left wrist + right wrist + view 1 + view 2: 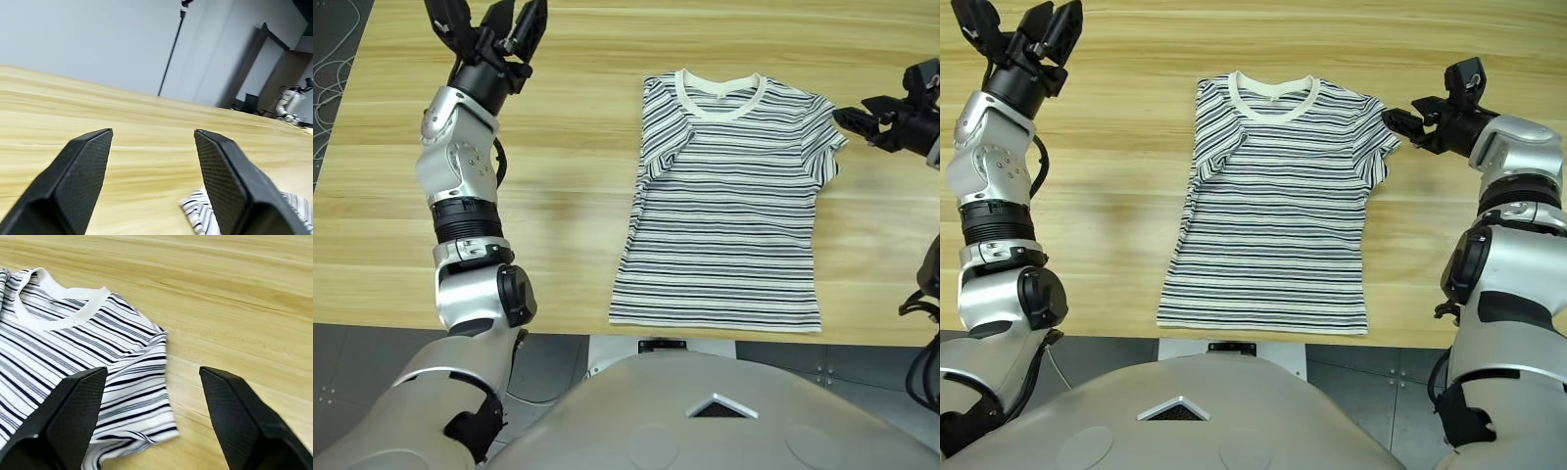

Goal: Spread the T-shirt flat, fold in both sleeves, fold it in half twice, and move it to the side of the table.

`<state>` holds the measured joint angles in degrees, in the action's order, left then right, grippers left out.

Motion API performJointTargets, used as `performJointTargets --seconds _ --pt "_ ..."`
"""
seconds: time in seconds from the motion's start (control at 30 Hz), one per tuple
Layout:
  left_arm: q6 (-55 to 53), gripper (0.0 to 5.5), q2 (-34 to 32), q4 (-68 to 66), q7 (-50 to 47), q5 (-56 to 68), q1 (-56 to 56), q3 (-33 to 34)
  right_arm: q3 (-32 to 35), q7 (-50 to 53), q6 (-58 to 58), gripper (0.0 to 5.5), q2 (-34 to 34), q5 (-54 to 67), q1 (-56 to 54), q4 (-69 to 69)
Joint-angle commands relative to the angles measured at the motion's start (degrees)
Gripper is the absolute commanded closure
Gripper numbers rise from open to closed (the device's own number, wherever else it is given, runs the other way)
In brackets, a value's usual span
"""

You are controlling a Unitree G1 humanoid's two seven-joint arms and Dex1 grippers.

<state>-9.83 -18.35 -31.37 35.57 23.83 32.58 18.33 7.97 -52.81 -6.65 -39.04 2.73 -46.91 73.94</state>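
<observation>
**Q:** Where does the T-shirt (724, 206) lie, and how will it handle?

**A:** It lies flat on the tabletop (1116, 196), collar (1273, 93) away from the robot. Its left sleeve (1214, 147) lies turned in over the body and its right sleeve (1376, 137) is spread out. The cloth looks light, soft and limp, so it will probably sag and crease if lifted.

**Q:** Where should it be held?

**A:** Probably at the right sleeve's outer edge, pinching the top layer only. The right gripper (152, 374) is just beside that sleeve, fingers spread apart and holding nothing. The left gripper (1016, 29) is raised well apart from the shirt, fingers likewise spread and holding nothing.
</observation>
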Motion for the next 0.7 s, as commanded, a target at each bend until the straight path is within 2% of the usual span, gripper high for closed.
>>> performJointTargets --seconds 0.03,0.43,0.7 --pt "0.7 2.4 -0.8 -0.6 -0.9 0.5 0.1 1.1 1.6 3.8 -1.7 2.0 -2.3 0.0 0.3 1.7" --pt "-0.6 2.4 -1.7 -1.7 -1.0 1.5 0.4 1.6 0.6 7.3 -3.0 2.0 4.6 -1.9 3.0 2.7" --pt "-1.0 2.4 -1.9 -1.9 -0.9 1.9 0.7 1.4 0.7 8.6 -3.2 2.0 6.0 -2.0 3.1 2.7"
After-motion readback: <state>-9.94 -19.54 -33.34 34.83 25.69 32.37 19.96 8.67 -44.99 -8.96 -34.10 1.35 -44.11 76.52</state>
